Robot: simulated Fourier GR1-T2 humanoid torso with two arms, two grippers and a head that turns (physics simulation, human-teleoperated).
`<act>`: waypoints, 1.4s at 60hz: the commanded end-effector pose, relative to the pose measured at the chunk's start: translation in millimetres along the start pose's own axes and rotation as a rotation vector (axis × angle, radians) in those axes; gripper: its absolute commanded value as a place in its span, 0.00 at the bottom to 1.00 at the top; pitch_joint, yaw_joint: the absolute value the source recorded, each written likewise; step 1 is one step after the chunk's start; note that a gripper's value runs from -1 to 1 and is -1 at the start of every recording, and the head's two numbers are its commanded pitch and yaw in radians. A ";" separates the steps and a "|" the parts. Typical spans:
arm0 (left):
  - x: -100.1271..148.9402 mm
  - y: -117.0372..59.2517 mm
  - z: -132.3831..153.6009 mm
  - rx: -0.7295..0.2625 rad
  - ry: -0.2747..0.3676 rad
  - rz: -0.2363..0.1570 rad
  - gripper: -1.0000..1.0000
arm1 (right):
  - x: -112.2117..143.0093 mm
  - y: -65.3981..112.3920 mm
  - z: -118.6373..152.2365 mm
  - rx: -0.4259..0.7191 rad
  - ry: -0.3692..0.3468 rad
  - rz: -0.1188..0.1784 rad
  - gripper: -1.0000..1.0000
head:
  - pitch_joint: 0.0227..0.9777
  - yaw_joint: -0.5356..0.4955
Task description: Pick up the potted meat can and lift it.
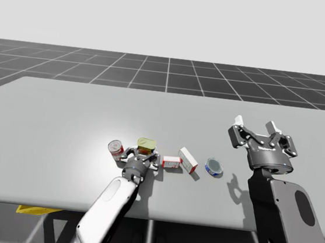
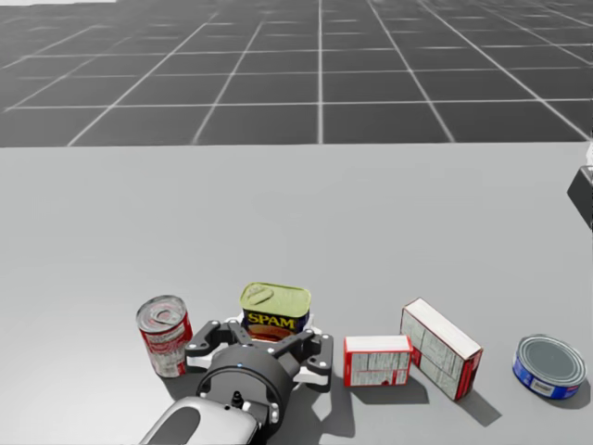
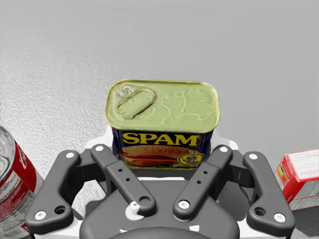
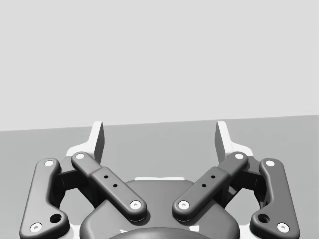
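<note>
The potted meat can stood upright on the grey table, its yellow-green pull-tab lid up. My left gripper lay low at the can's near side. The left wrist view gave what the high view could not. The white fingers were closed in, one against each flank of the can, gripping it. The linkage sat closer together than on my right gripper, whose fingers stood open over bare table.

The head view showed the neighbours best. A red soup can stood upright just left of the potted meat can, close to the left gripper's outer link. To the can's right stood a small red-and-white box, then a larger red-and-white box, then a flat blue can well apart.

From the high view, my right gripper hung above the table, far right of the can and beyond the flat blue can. Beyond the potted meat can the tabletop ran bare to its far edge. The near edge lay closer, behind my left forearm.
</note>
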 end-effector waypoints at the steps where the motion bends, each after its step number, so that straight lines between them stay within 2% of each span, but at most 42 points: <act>1: -14.5 -2.0 -0.8 -0.080 0.041 -0.033 1.00 | -0.1 -1.3 0.3 -0.005 -0.001 0.001 0.00 | 0.54 0.57; 10: -15.1 -2.0 -0.9 -0.079 0.041 -0.031 1.00 | -0.4 -1.8 0.5 -0.007 0.000 0.000 0.00 | 0.46 0.59; 19: -13.1 -2.2 0.1 -0.076 0.029 -0.031 1.00 | -0.8 -2.3 0.0 -0.007 0.000 0.000 0.00 | 0.43 0.59; 25: -4.4 -1.4 7.5 -0.070 -0.004 -0.030 1.00 | -1.2 -2.8 -0.4 -0.009 0.001 0.000 0.00 | 0.43 0.59; 29: 1.0 -0.9 13.6 -0.059 -0.032 -0.044 1.00 | -1.3 -3.0 -0.7 -0.009 0.002 0.001 0.00 | 0.43 0.59; 41: 31.0 -7.2 40.0 -0.087 -0.098 -0.097 1.00 | -1.4 -3.7 -1.9 -0.010 0.002 0.001 0.00 | 0.43 0.60; 56: 71.0 -7.6 53.2 -0.106 -0.177 -0.117 1.00 | -1.6 -4.2 -2.0 -0.007 0.001 0.002 0.00 | 0.43 0.60; 65: 105.2 -7.9 56.1 -0.111 -0.246 -0.140 1.00 | -1.9 -4.2 -2.3 -0.007 0.001 0.006 0.00 | 0.43 0.60; 84: 159.9 -11.2 63.9 -0.080 -0.388 -0.157 1.00 | -1.2 -4.8 -1.6 0.000 0.004 0.001 0.00 | 0.42 0.60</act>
